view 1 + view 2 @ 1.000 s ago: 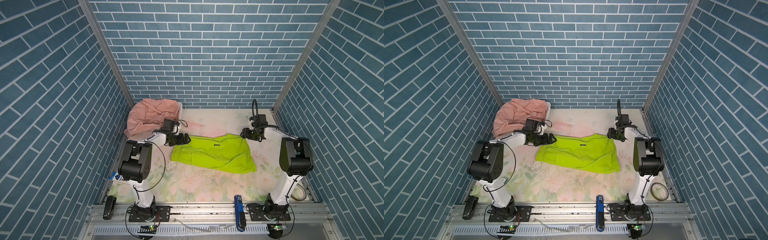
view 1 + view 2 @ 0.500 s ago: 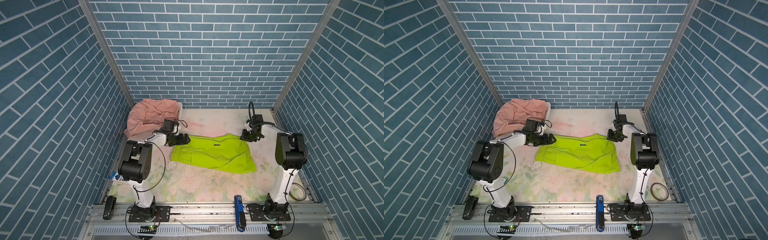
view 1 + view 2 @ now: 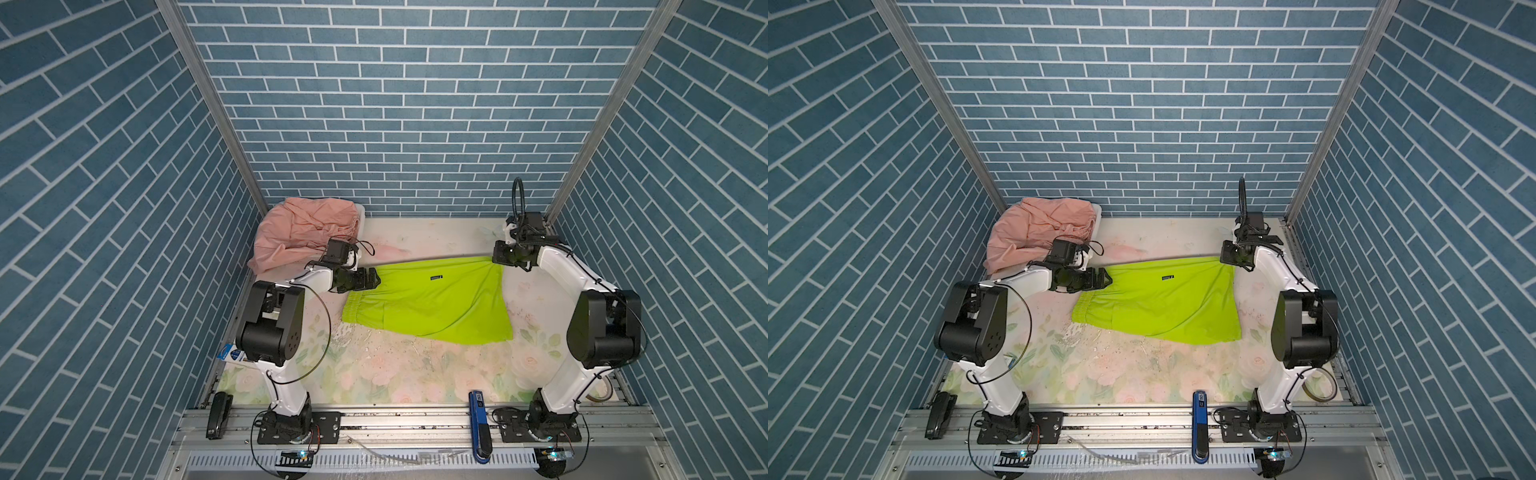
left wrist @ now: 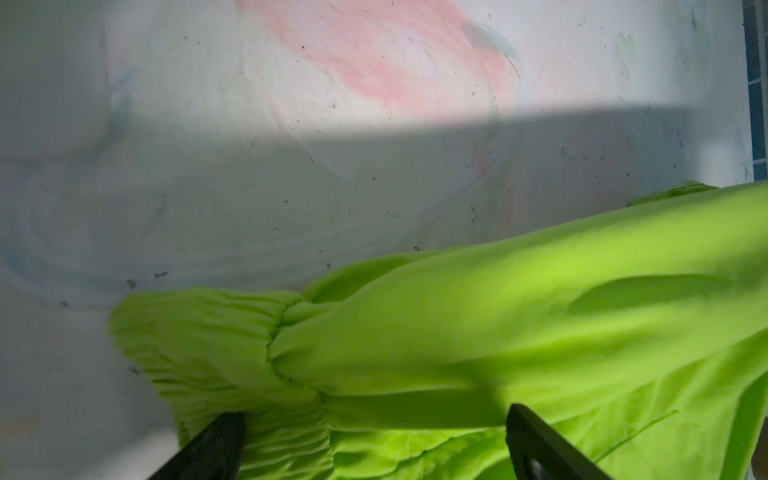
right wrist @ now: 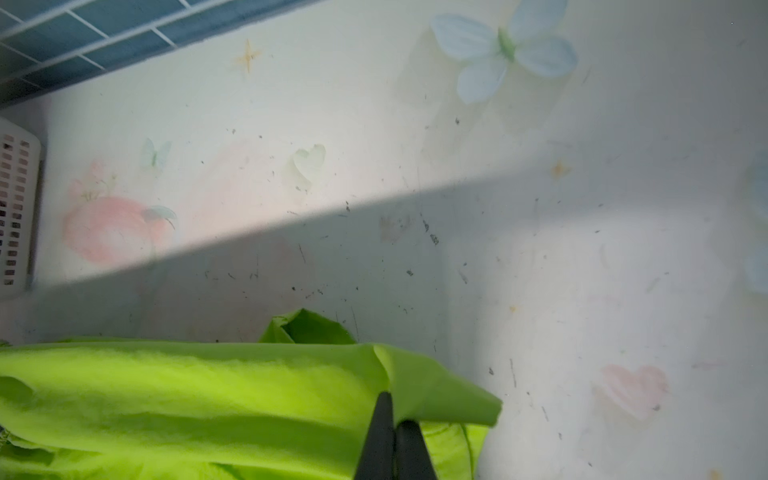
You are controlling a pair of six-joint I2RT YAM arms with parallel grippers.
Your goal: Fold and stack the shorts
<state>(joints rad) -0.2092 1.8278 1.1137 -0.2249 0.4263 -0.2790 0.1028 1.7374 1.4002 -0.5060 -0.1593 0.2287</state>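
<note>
The lime-green shorts (image 3: 432,303) (image 3: 1163,303) lie spread mid-table, waistband to the left, small black logo up. My left gripper (image 3: 372,279) (image 3: 1104,280) (image 4: 374,415) is open, its two black fingers either side of the gathered waistband (image 4: 216,332). At the far right corner of the green shorts (image 5: 208,395), my right gripper (image 3: 498,259) (image 3: 1227,258) (image 5: 392,411) is shut, pinching the hem corner. In both top views the salmon-pink shorts (image 3: 307,232) (image 3: 1038,228) sit crumpled in the back left corner, over a white basket.
The white perforated basket (image 3: 360,212) (image 5: 16,208) stands in the back left corner under the pink shorts. A blue tool (image 3: 480,424) and a black tool (image 3: 218,415) lie by the front rail. A tape roll (image 3: 1318,384) lies at the front right. Tiled walls enclose three sides.
My right gripper shut on the far right corner of the green shorts and lifted it. The left arm stayed at the waistband, still open.
</note>
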